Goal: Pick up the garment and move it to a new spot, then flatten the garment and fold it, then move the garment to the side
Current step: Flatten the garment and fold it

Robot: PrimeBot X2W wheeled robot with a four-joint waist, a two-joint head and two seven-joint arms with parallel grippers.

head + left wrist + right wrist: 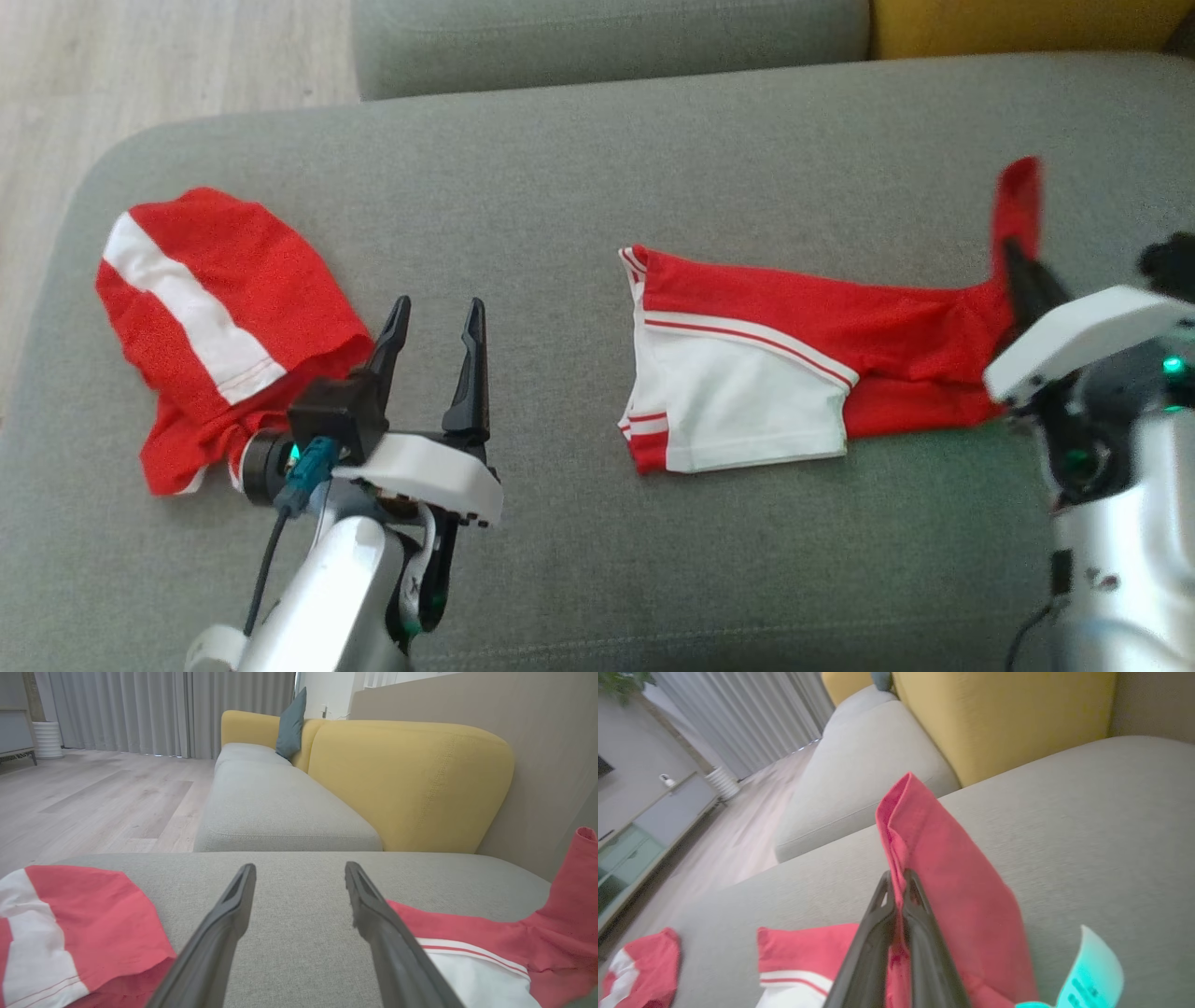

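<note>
Garment (pixel 794 322) lengthwise left-right, right end raised | right claw (pixel 896 879) clenching it | left claw (pixel 439 306) released

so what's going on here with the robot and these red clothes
The robot is working on a red and white garment on the grey sofa cushion. Its right pincer is shut on one red end, holding it raised while the rest lies flat. The left pincer is open and empty, between that garment and a crumpled second garment at the left.
</note>
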